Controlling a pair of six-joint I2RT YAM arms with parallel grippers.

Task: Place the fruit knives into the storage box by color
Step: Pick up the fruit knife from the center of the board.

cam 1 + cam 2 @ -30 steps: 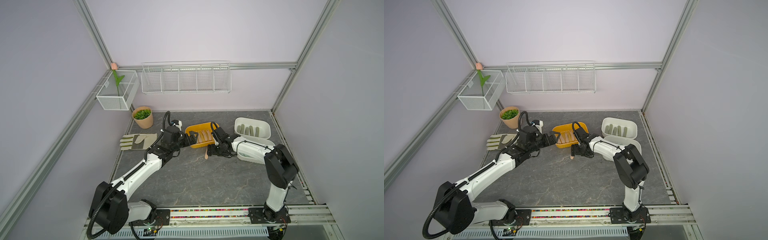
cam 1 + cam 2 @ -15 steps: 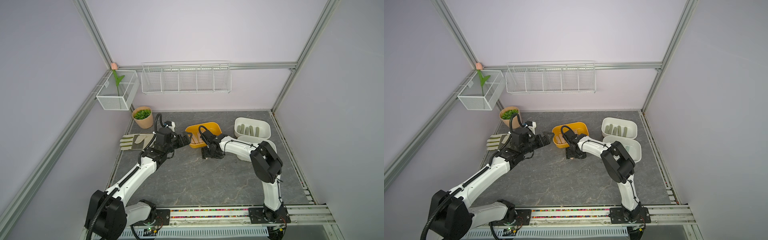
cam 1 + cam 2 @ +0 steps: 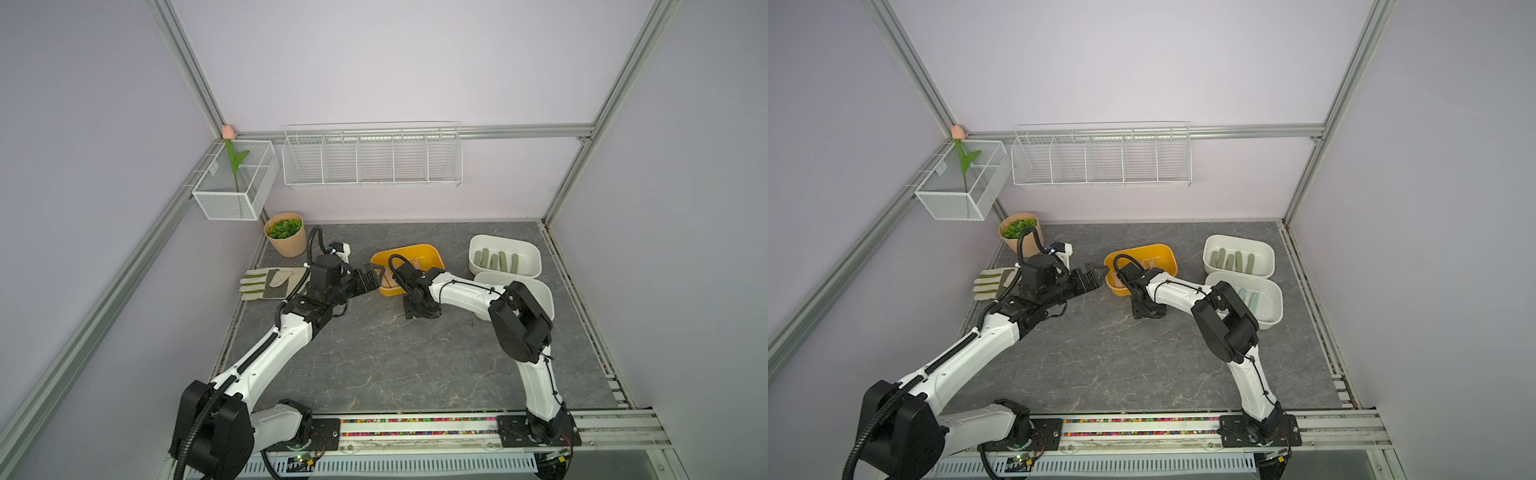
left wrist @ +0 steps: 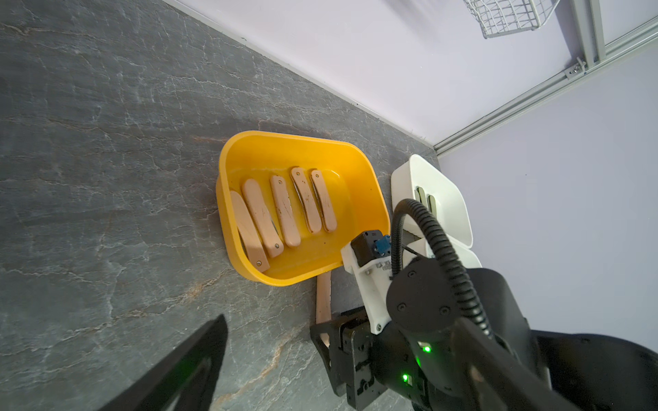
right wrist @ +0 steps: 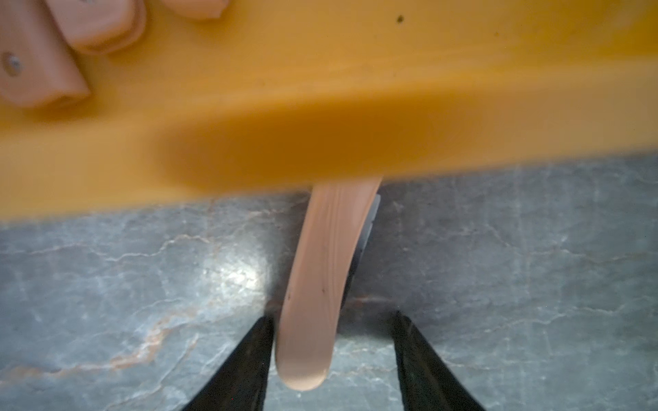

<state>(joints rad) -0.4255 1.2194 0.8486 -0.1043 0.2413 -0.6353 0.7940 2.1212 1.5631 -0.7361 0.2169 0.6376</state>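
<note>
Grey marbled stone tabletop (image 3: 395,353). Yellow plastic tub (image 4: 295,149) holds five peach-pink plastic fruit knives (image 4: 285,210). Left gripper (image 3: 374,276) wide open, hovering beside tub. Right gripper (image 5: 333,316) narrowed, straddling sixth peach-pink knife (image 5: 317,284) flat on tabletop against tub wall; one finger touching, other apart.

Top pair overhead; wrists close, sharing yellow box (image 4: 368,199)

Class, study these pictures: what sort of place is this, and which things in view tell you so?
Most likely a robotics lab test cell: two white-and-black robot arms bolted to a metal base rail, aluminium frame posts around plain lilac walls, and staged props like a potted green plant.
</note>
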